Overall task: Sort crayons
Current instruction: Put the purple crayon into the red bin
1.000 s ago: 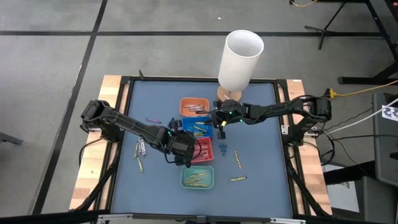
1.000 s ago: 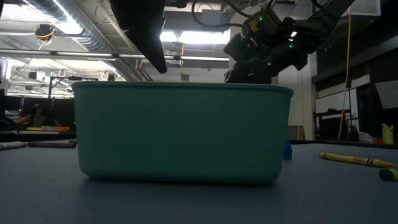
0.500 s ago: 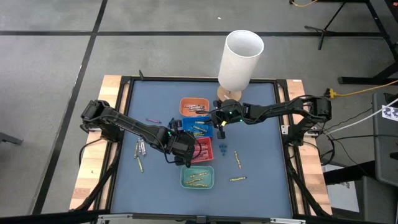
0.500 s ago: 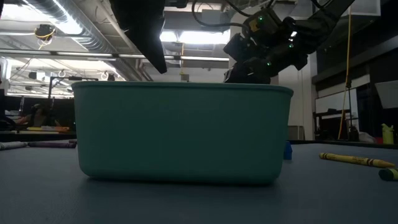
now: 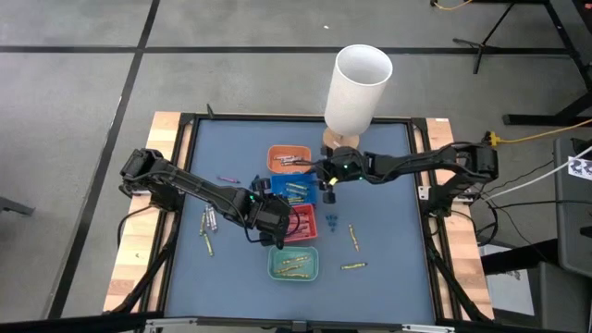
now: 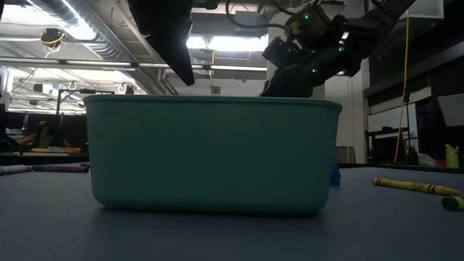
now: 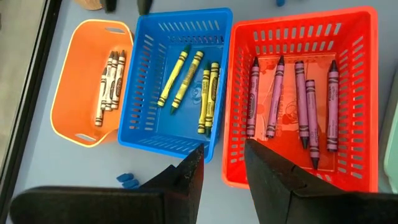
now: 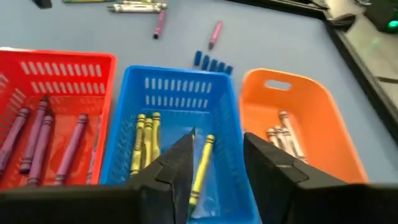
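Four small trays stand in a row at mid-table: orange [image 5: 289,159], blue [image 5: 296,191], red [image 5: 302,223] and teal [image 5: 294,264]. The blue tray holds yellow crayons [image 7: 208,96], the red one purple crayons [image 7: 301,102], the orange one pale crayons [image 7: 109,84]. My left gripper [image 7: 222,149] is open and empty above the wall between the blue and red trays; it also shows in the high view [image 5: 279,231]. My right gripper [image 8: 216,143] is open and empty above the blue tray [image 8: 180,130], with a yellow crayon [image 8: 202,163] lying in the tray below its gap.
Loose crayons lie on the mat at the left [image 5: 210,222] and right [image 5: 353,239], with purple ones [image 5: 225,178] and small blue pieces [image 5: 331,219]. A tall white cylinder [image 5: 359,88] stands at the far edge. The teal tray [image 6: 214,156] fills the low view.
My right gripper has gone up a little above the blue tray.
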